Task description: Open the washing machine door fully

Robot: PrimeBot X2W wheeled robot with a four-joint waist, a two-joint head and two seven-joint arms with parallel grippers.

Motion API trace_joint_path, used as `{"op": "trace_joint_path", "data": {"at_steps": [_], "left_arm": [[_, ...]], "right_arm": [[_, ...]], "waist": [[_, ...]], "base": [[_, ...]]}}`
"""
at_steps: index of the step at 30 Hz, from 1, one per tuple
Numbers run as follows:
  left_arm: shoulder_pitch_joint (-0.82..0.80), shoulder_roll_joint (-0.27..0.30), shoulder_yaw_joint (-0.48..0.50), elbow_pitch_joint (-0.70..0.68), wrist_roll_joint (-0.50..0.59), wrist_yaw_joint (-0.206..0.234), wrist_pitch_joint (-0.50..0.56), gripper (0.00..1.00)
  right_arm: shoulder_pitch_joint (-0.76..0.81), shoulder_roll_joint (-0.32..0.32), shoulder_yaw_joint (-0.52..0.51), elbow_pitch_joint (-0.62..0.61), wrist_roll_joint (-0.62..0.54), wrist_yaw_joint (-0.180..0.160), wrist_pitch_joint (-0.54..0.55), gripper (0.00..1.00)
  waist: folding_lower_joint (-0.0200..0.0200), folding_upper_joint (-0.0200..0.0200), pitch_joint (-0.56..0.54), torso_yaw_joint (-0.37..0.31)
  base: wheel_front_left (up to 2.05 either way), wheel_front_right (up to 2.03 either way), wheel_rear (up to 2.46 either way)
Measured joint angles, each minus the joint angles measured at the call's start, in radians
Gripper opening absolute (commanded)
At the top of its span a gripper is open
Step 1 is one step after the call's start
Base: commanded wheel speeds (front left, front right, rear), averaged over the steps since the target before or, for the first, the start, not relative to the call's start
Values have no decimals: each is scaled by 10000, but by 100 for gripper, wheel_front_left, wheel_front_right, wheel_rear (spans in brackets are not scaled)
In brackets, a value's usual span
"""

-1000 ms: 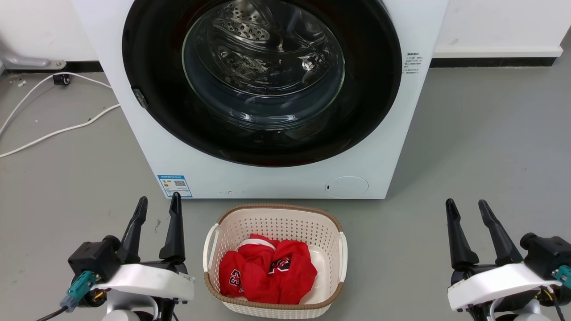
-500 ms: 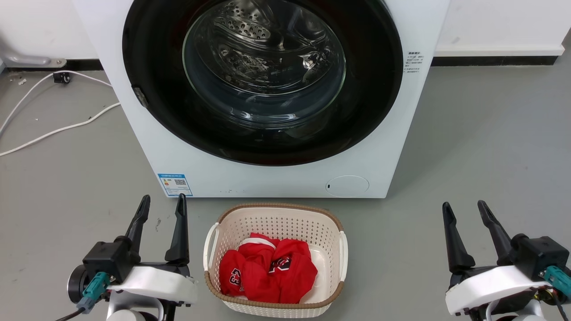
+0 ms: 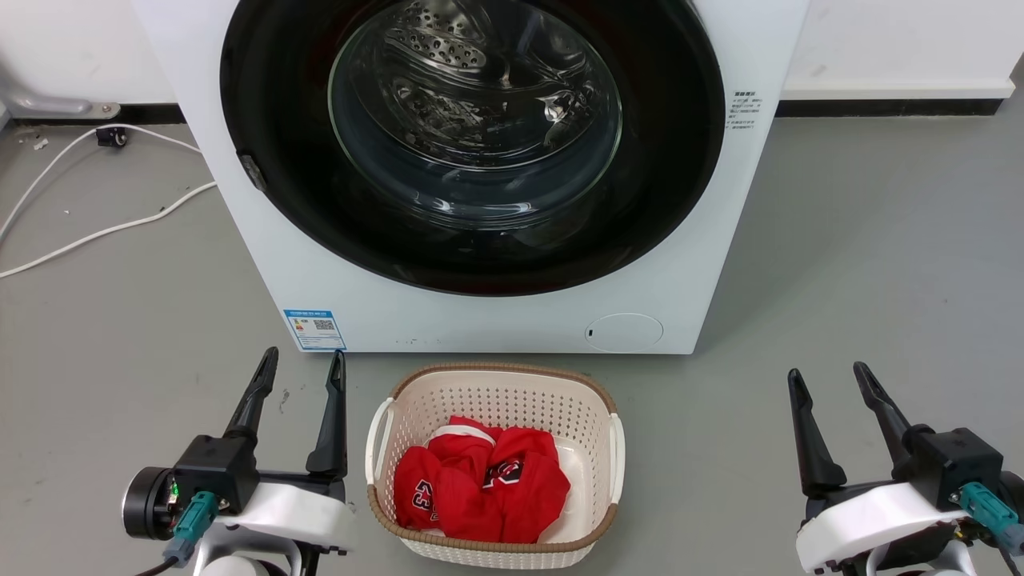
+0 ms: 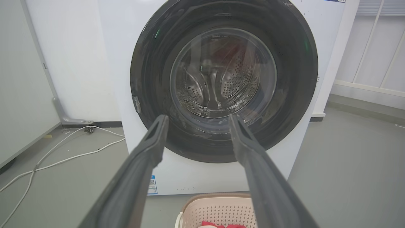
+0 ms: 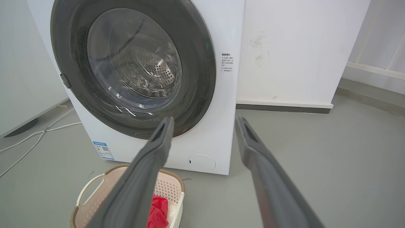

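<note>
Well beyond the left hand [image 3: 306,354] lies the washing machine door [image 3: 474,136].

Ahead of left pincer [image 3: 306,354]: washing machine door [image 3: 272,120], top cut off by head view's upper edge. Just beyond that pincer's tips: blue sticker [image 3: 314,329], print too small to read. Below it, left wrist view: basket [image 4: 215,195], near half cut off.

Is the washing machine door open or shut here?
Shut. The washing machine door lies flush against the white front panel, with no gap showing at its rim.
</note>
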Motion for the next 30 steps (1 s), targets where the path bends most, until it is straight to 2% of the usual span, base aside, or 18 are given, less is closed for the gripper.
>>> {"op": "trace_joint_path", "data": {"at_steps": [10, 23, 24, 25, 26, 30], "left_arm": [[-2, -21, -4, -38, 671, 0, -186, 100], [-3, -105, 21, 35, 629, -2, -203, 100], [-3, -109, 25, 42, 629, -2, -203, 100], [-3, -115, 31, 48, 629, -2, -203, 100], [-3, -121, 35, 50, 627, -2, -203, 100], [-3, -136, 50, 58, 614, -6, -203, 100]], "right_arm": [[12, 2, 56, -36, -577, 0, -161, 100], [12, 2, 42, 117, -261, 0, -165, 100], [12, 2, 50, 144, -199, 0, -163, 44], [12, 2, 56, 165, -115, 0, -163, 3], [12, 2, 67, 180, -75, 0, -165, 0], [10, 2, 94, 245, 326, 0, -268, 0]], "waist": [[0, 0, 37, 16], [0, 0, 37, 19], [0, 0, 34, 19], [0, 0, 28, 20], [0, 0, 24, 19], [0, 0, 33, 14]], "base": [[0, 0, 0], [0, 0, 0], [0, 0, 0], [0, 0, 0], [0, 0, 0], [0, 0, 0]]}}
